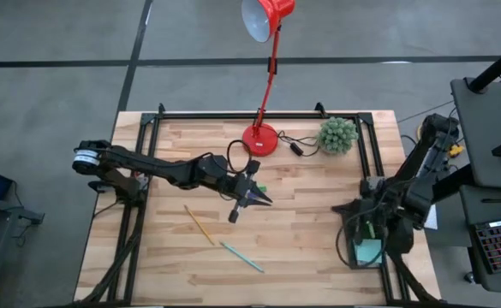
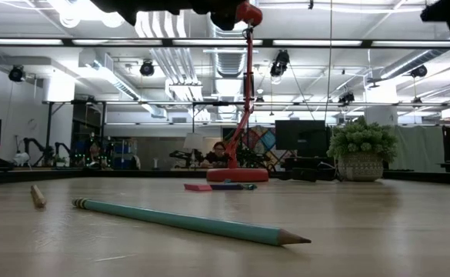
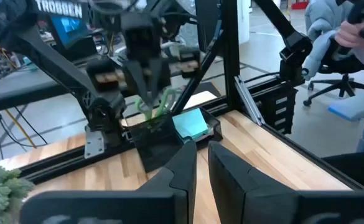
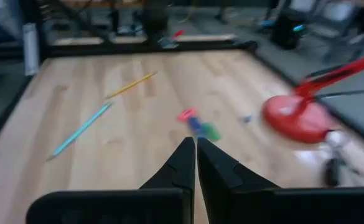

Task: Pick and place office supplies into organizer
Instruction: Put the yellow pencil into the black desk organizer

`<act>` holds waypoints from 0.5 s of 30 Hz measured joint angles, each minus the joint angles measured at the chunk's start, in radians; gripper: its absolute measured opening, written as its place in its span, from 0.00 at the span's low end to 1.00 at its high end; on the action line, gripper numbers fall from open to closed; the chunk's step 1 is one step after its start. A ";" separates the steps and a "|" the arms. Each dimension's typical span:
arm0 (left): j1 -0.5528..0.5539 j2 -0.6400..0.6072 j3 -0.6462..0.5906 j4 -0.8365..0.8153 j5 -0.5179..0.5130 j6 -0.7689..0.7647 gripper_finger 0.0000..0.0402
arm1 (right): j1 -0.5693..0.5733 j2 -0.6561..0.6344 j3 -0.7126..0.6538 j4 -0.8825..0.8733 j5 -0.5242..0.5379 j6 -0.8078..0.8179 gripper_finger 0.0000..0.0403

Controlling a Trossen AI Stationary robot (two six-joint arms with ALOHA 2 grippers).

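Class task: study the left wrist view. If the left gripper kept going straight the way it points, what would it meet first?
Probably the organizer holding the sticky-note pad; bare table lies between it and the left gripper. Depth is uncertain.

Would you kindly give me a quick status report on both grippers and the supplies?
Left gripper mid-table, shut, empty. Right gripper shut, above organizer. Pencil and pen lying loose on table. Nothing blocking them.

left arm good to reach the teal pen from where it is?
Probably yes. The left gripper hovers mid-table, shut and seemingly empty; the teal pen lies on open wood nearby, only the yellow pencil close by, not blocking.
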 joint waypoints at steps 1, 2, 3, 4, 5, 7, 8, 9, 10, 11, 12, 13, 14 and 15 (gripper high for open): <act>0.000 -0.004 0.000 -0.003 -0.001 0.003 0.07 | -0.019 -0.007 -0.031 0.094 -0.045 -0.071 0.02; 0.000 -0.005 0.000 -0.004 -0.003 0.003 0.07 | -0.040 -0.014 -0.061 0.201 -0.097 -0.148 0.02; 0.001 -0.006 0.000 -0.003 -0.007 0.005 0.07 | -0.063 -0.019 -0.088 0.313 -0.155 -0.238 0.02; 0.001 -0.006 0.000 -0.003 -0.007 0.007 0.07 | -0.086 -0.022 -0.114 0.431 -0.215 -0.336 0.02; 0.001 -0.007 0.000 -0.004 -0.008 0.009 0.07 | -0.112 -0.023 -0.137 0.547 -0.280 -0.435 0.02; 0.001 -0.011 0.000 -0.012 -0.008 0.009 0.07 | -0.164 -0.021 -0.173 0.738 -0.408 -0.628 0.02; 0.001 -0.014 0.000 -0.014 -0.009 0.010 0.07 | -0.190 -0.022 -0.184 0.797 -0.452 -0.707 0.02; 0.001 -0.020 0.000 -0.022 -0.015 0.010 0.07 | -0.216 -0.027 -0.192 0.830 -0.475 -0.768 0.02; 0.001 -0.028 0.000 -0.044 -0.029 0.010 0.07 | -0.246 -0.035 -0.197 0.842 -0.480 -0.808 0.02; 0.001 -0.033 0.000 -0.065 -0.053 0.010 0.07 | -0.281 -0.044 -0.200 0.841 -0.480 -0.831 0.02; 0.001 -0.040 0.000 -0.096 -0.081 0.010 0.07 | -0.323 -0.052 -0.204 0.839 -0.491 -0.847 0.02; 0.001 -0.047 0.000 -0.143 -0.110 0.010 0.07 | -0.372 -0.061 -0.208 0.837 -0.519 -0.871 0.02; 0.001 -0.053 0.000 -0.181 -0.131 0.010 0.07 | -0.424 -0.067 -0.210 0.844 -0.573 -0.899 0.02; 0.001 -0.057 0.000 -0.217 -0.152 0.009 0.07 | -0.480 -0.074 -0.213 0.862 -0.655 -0.931 0.02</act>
